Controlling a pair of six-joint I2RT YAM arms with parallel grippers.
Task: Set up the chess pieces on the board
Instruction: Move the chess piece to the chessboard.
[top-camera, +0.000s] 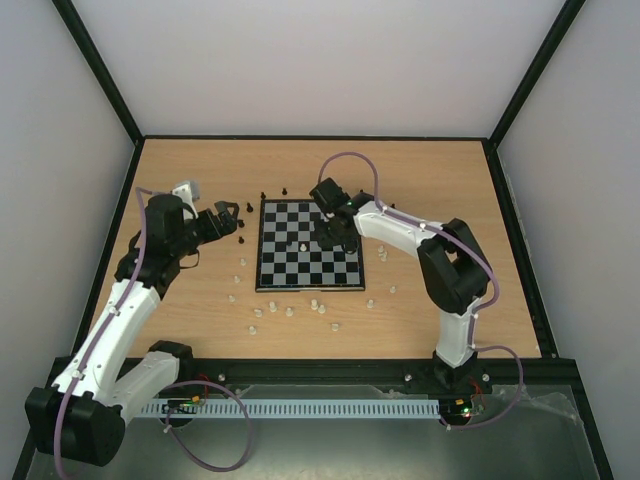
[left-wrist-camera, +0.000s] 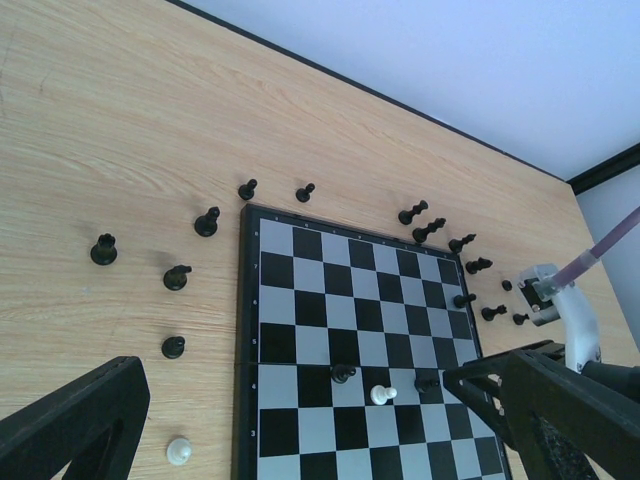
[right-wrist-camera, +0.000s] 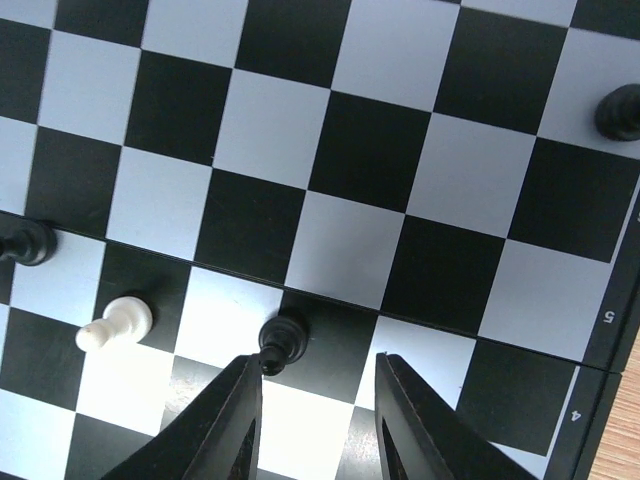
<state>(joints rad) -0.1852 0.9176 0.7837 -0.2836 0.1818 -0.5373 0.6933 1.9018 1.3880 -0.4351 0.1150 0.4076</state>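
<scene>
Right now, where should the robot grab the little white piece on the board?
Pinch the white pawn just under its round head, coming straight down from above. It seems to stand upright, with a wide base and narrow neck, so a pinch fits best there. A black piece stands close by on the board, so a sideways approach could knock it.

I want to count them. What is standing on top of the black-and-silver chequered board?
One cream-white pawn and three small black pieces show on the black-and-silver chequered chessboard. The right arm and its fingers cover some squares, so more may hide there.
</scene>
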